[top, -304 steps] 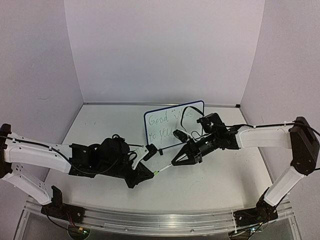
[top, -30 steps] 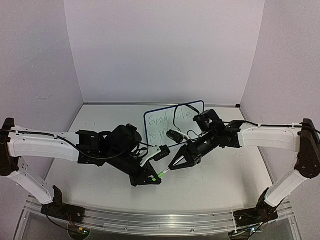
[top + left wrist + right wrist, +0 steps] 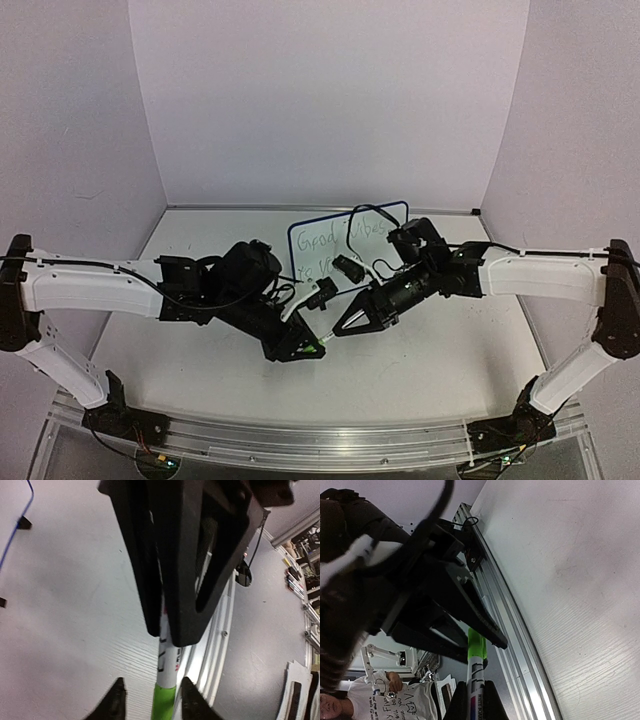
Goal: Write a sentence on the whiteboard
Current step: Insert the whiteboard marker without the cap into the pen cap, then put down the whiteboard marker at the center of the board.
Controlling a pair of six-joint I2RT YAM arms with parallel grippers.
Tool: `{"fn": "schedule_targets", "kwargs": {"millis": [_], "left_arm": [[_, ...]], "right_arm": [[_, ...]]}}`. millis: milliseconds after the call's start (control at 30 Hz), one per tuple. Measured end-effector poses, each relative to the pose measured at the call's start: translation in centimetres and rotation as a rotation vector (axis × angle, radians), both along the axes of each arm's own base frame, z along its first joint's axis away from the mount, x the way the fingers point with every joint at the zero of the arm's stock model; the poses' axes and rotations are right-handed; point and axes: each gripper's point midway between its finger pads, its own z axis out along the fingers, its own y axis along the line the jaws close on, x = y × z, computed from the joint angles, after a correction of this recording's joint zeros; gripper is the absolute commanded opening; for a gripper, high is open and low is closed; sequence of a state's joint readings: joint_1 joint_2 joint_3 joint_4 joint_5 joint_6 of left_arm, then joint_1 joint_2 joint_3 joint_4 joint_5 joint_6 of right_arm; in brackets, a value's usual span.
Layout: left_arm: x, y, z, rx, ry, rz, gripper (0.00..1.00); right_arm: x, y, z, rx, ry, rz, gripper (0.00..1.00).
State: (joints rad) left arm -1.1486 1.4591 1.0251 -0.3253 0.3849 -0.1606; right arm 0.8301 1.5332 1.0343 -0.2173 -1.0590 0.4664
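Clamping marker pen (image 3: 476,677) in right gripper (image 3: 474,705) — straddling its green cap (image 3: 164,704) with left gripper (image 3: 152,705), jaws parted, not pinching; risking a half-seated cap dropping from between them.

white arm links (image 3: 80,290), black joints (image 3: 245,275), black cables (image 3: 372,211)

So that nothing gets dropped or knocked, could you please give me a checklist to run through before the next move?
1. Right claw shut on the marker: ok.
2. Green cap seated on the marker: ok, judging by both wrist views.
3. Left claw clear of the cap: not ok; its fingers flank it.
4. Whiteboard upright: ok.
5. Sentence complete: cannot tell; the right arm hides part.
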Motion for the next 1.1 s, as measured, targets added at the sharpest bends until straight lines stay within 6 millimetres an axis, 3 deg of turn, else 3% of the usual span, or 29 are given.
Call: {"fn": "schedule_targets", "kwargs": {"millis": [133, 333, 467, 633, 733, 900, 1100], "left_arm": [[3.3, 0.5, 1.9, -0.073, -0.088, 0.132, 0.69], [6.0, 5.0, 0.9, -0.045, -0.127, 0.333, 0.81], [8.0, 7.8, -0.7, 0.010, -0.121, 0.470, 0.84], [12.1, 11.2, -1.4, 0.049, -0.109, 0.667, 0.85], [14.1, 13.2, -1.9, 0.072, -0.095, 0.768, 0.85], [15.6, 15.1, -2.7, 0.101, -0.074, 0.850, 0.87], [17.1, 17.5, -3.5, 0.118, -0.041, 0.945, 0.90]], "right_arm": [[2.7, -1.4, -0.2, -0.022, -0.050, -0.112, 0.00], [9.9, -7.6, -1.5, -0.105, -0.111, -0.427, 0.00], [12.5, -11.3, -4.1, -0.179, -0.092, -0.560, 0.00], [14.5, -14.8, -8.6, -0.284, -0.029, -0.640, 0.00], [15.1, -15.8, -10.5, -0.319, -0.003, -0.650, 0.11], [16.4, -18.2, -12.5, -0.352, 0.039, -0.696, 0.38], [18.0, -21.4, -13.4, -0.388, 0.049, -0.784, 0.63]]}}
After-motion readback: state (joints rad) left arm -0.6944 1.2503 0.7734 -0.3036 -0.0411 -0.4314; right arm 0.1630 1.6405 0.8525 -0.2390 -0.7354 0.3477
